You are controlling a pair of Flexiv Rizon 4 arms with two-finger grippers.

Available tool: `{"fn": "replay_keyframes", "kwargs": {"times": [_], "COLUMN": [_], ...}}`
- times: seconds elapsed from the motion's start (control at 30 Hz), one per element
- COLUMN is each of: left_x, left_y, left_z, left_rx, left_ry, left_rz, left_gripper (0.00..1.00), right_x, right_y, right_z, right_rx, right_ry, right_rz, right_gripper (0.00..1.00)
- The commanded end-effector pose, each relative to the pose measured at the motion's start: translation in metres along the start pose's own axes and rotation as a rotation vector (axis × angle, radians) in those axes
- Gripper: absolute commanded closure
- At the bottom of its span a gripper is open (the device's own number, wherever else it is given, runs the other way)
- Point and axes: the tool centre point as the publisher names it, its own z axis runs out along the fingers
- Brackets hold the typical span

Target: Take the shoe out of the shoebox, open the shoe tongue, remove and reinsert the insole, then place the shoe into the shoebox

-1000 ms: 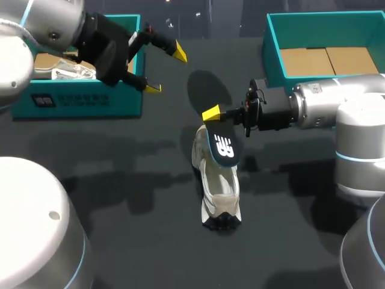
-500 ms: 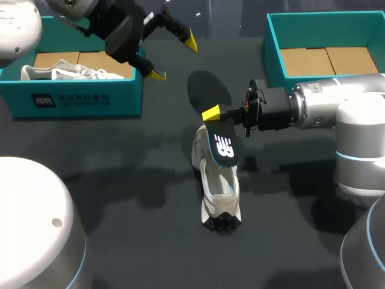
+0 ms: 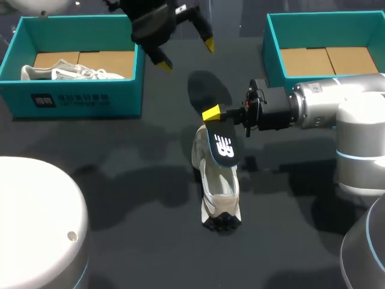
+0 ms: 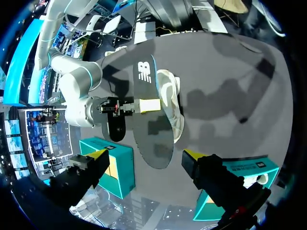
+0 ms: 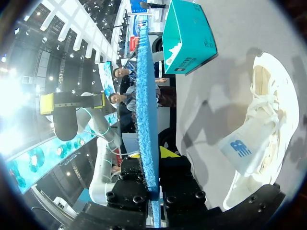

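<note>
1. Head view: the shoe [image 3: 219, 186] stands upright at the frame's centre on the dark, matte table [image 3: 120, 180]. It is off-white with a soft mesh upper and a lugged heel pointing at the lower edge. The right gripper [image 3: 212, 114] pinches the insole [image 3: 215, 123], a flat black oval with a white logo, tilted over the shoe's front. The left gripper [image 3: 187, 53] hangs at top centre, spread apart and holding nothing. The left box [image 3: 78, 99] is teal card with a second pale shoe [image 3: 66, 73] inside. The right box [image 3: 274, 54] shows a brown card floor.
2. Left wrist view: the insole [image 4: 148, 110] and shoe [image 4: 171, 103] lie ahead of the spread yellow tips.
3. Right wrist view: the insole [image 5: 146, 110] is edge-on, blue and fuzzy underneath, clamped between both black fingers [image 5: 177, 179]. The laced shoe [image 5: 261, 134] lies beside them.
</note>
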Motion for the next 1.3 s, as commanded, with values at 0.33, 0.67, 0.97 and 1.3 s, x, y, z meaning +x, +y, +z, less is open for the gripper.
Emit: {"fn": "replay_keyframes", "kwargs": {"times": [0.33, 0.67, 0.97, 1.3], "left_x": [-0.014, -0.015, -0.019, -0.014], "left_y": [0.004, 0.003, 0.003, 0.002], "left_z": [0.012, 0.022, 0.024, 0.018], "left_rx": [-0.016, -0.021, -0.006, 0.067], "left_ry": [0.289, 0.333, 0.343, 0.176], "left_rz": [-0.024, -0.066, -0.095, -0.116], "left_gripper": [0.0, 0.0, 0.0, 0.0], "right_x": [0.0, 0.0, 0.0, 0.0], "right_y": [0.0, 0.0, 0.0, 0.0], "right_z": [0.002, 0.002, 0.002, 0.002], "right_rx": [-0.002, -0.002, -0.002, -0.002], "right_ry": [-0.002, -0.002, -0.002, -0.002], "right_rz": [0.0, 0.0, 0.0, 0.0], "right_gripper": [1.0, 1.0, 1.0, 1.0]}}
